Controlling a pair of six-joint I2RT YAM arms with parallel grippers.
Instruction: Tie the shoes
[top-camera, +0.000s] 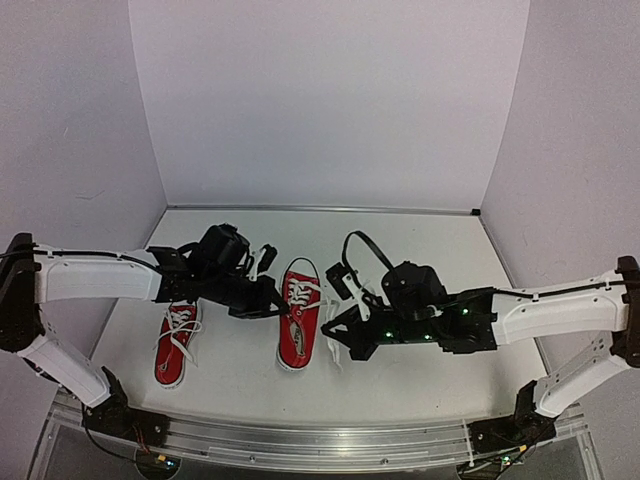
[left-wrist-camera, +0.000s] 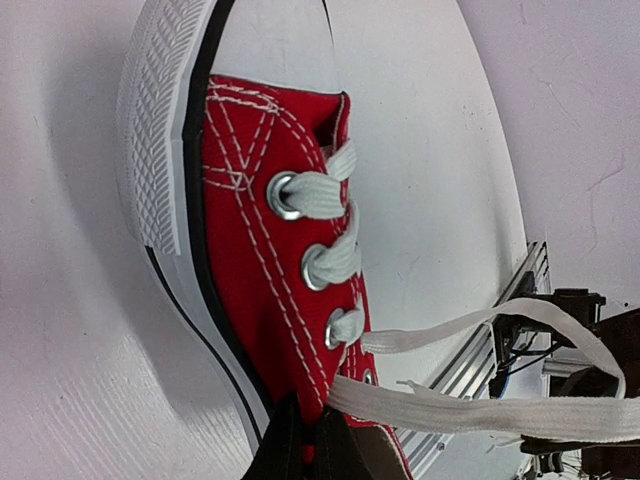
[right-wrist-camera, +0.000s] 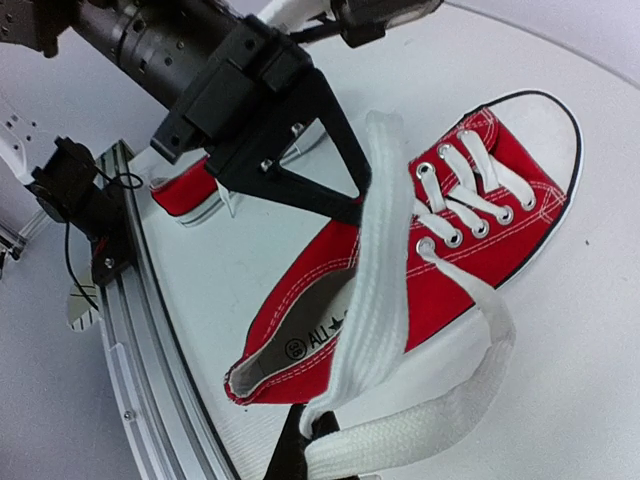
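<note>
Two red sneakers with white laces lie on the white table. The middle shoe (top-camera: 298, 322) is unlaced at the top; the other shoe (top-camera: 172, 352) lies to its left. My left gripper (top-camera: 280, 307) is at the middle shoe's left side; in the left wrist view it (left-wrist-camera: 308, 445) is shut on the red canvas edge of the shoe (left-wrist-camera: 250, 230). My right gripper (top-camera: 338, 330) is just right of that shoe, and in the right wrist view it (right-wrist-camera: 325, 440) is shut on a white lace (right-wrist-camera: 375, 290) that runs up over the shoe (right-wrist-camera: 470, 240). The other lace end loops beside it.
An aluminium rail (top-camera: 320, 440) runs along the table's near edge. White walls close off the back and sides. The left arm's black gripper body (right-wrist-camera: 230, 90) hangs over the shoe in the right wrist view. A loose lace (left-wrist-camera: 470, 412) crosses the left wrist view.
</note>
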